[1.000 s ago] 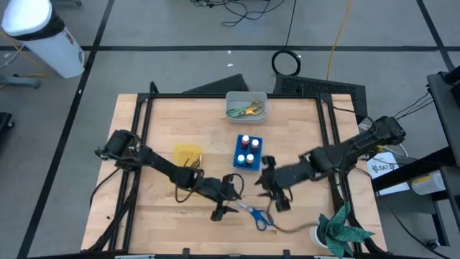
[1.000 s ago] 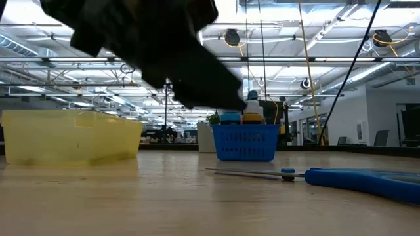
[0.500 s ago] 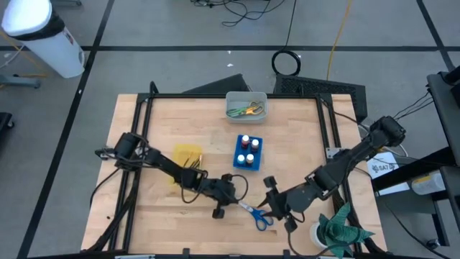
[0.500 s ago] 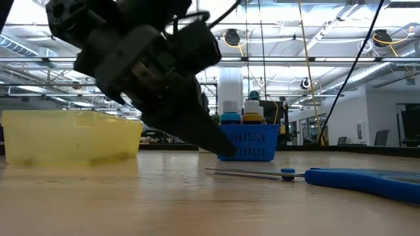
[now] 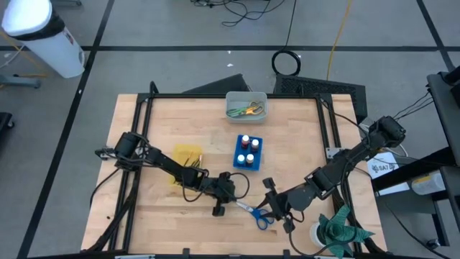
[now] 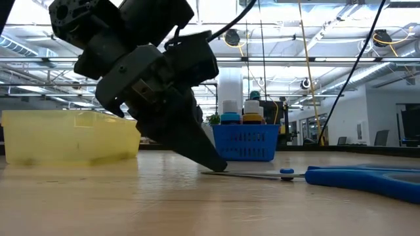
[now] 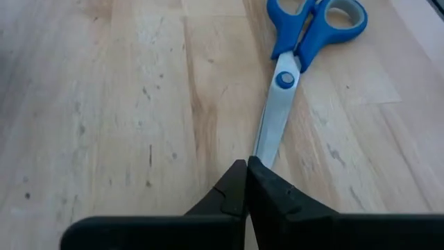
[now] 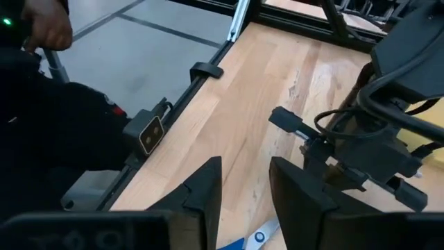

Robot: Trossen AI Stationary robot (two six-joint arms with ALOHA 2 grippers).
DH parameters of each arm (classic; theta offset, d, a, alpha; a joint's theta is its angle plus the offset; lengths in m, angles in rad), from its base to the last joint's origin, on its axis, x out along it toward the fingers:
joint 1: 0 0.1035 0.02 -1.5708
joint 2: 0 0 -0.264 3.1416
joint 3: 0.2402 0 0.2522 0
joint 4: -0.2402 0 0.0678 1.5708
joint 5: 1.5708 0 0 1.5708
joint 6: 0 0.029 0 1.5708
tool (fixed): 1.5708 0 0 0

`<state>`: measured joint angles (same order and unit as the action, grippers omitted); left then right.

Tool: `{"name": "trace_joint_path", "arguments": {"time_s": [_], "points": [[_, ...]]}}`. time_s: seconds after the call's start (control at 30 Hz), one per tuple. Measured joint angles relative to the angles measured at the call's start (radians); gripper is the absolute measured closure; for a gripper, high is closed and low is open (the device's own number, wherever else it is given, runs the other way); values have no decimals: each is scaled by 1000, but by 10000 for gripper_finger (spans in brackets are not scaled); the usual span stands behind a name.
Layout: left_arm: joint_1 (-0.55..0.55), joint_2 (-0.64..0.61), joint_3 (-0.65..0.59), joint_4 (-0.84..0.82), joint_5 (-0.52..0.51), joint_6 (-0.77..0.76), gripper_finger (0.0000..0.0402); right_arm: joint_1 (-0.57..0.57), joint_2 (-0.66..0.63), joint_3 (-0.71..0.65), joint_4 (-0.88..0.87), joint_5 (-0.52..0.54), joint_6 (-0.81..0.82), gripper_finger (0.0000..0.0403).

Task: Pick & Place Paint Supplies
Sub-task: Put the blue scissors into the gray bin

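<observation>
The blue scissors [image 5: 256, 214] lie flat on the bench [image 5: 302, 144], near its front edge. My left claw [image 7: 246, 182], fingers pressed together, touches the blade tip; I should spread them before gripping. My right claw [image 8: 244, 182] hovers apart, gaping. Only the low view shows my fingertip meeting wood.

The left gripper [image 5: 231, 202] sits low on the table at the blade tip of the blue scissors [image 5: 254, 214]. The right gripper [image 5: 272, 203] hovers just beyond their handles, opposite it.
</observation>
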<state>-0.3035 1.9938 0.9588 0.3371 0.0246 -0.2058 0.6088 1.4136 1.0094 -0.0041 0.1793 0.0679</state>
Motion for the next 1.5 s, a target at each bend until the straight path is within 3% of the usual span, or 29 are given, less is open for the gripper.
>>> {"name": "trace_joint_path", "arguments": {"time_s": [0.2, 0.5, 0.73, 0.9, 1.07, 1.23, 1.5], "points": [[0, 39, 2, 0, 1, -46, 393, 2, 2, 0, -56, 3, 48, 297], [0, 89, 4, 25, 1, -87, 396, 17, 116, -75, -105, -23, 281, 296], [0, 91, 2, 34, 1, -89, 389, 50, 139, -216, 92, -107, 425, 287], [0, 91, 2, 31, 1, -96, 393, 101, 139, -273, 293, -102, 418, 240], [0, 91, 1, 28, 0, -97, 392, 165, 178, -251, 305, -18, 328, 195], [2, 91, 1, 28, 1, -111, 391, 182, 279, -193, 225, -2, 245, 199], [2, 91, 0, 30, 0, -120, 396, 154, 409, -78, 164, -133, 158, 227]]}}
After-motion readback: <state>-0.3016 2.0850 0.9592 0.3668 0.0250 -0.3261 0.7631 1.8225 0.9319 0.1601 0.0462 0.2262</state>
